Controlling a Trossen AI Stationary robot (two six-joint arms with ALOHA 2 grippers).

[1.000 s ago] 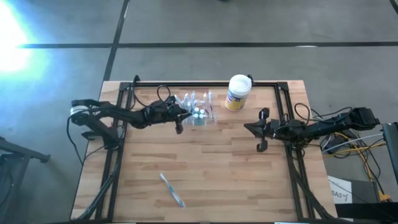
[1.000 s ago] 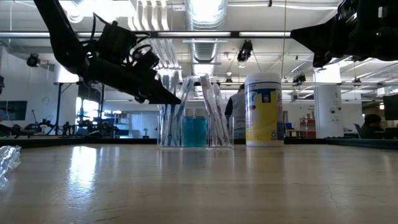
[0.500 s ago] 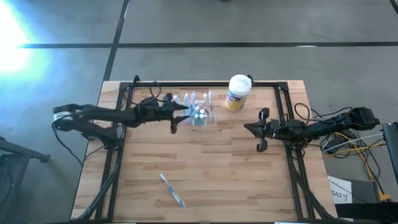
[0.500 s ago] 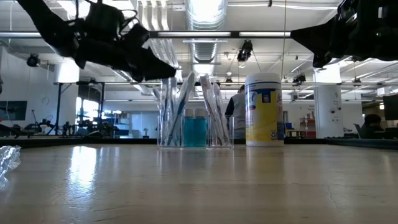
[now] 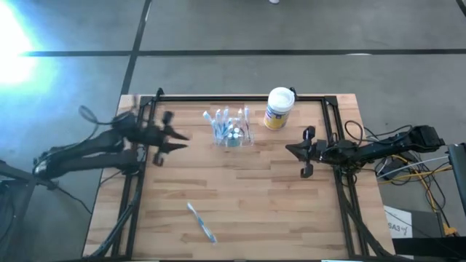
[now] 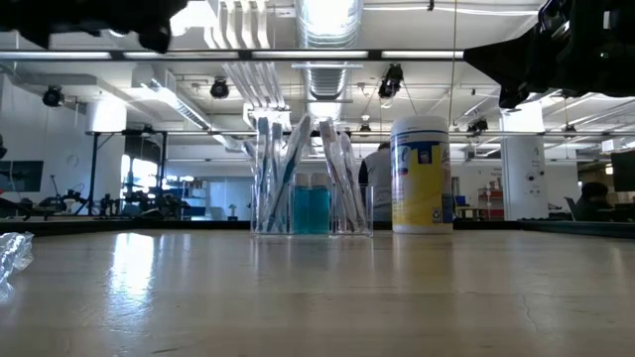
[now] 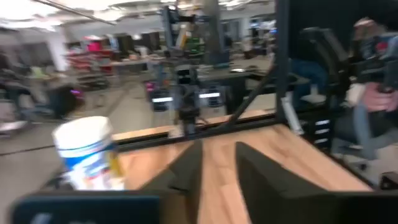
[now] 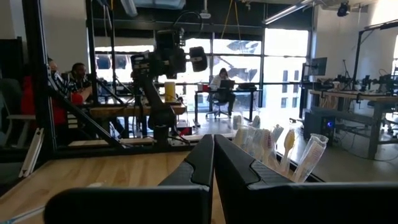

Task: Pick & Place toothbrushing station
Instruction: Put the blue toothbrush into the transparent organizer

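The toothbrushing station (image 5: 231, 132) is a clear plastic holder with several toothbrushes leaning in it and a blue insert. It stands with its base on the table at the far middle, also seen in the low view (image 6: 311, 188) and the right wrist view (image 8: 273, 146). My left gripper (image 5: 178, 140) hovers high near the table's left edge, well left of the station, pointing level, its fingers (image 7: 186, 171) a little apart with nothing between them. My right gripper (image 5: 290, 149) hangs shut above the right side, right of the station.
A white canister (image 5: 278, 108) with a yellow-blue label stands just right of the station. A wrapped toothbrush (image 5: 202, 222) lies near the table's front edge. A black frame (image 5: 240, 98) runs along the table's far, left and right sides. People sit in the room behind.
My left gripper has drawn back from the station toward the table's left edge and risen, tipping from a downward slant to level. The station stands where it was. My right arm has kept still.
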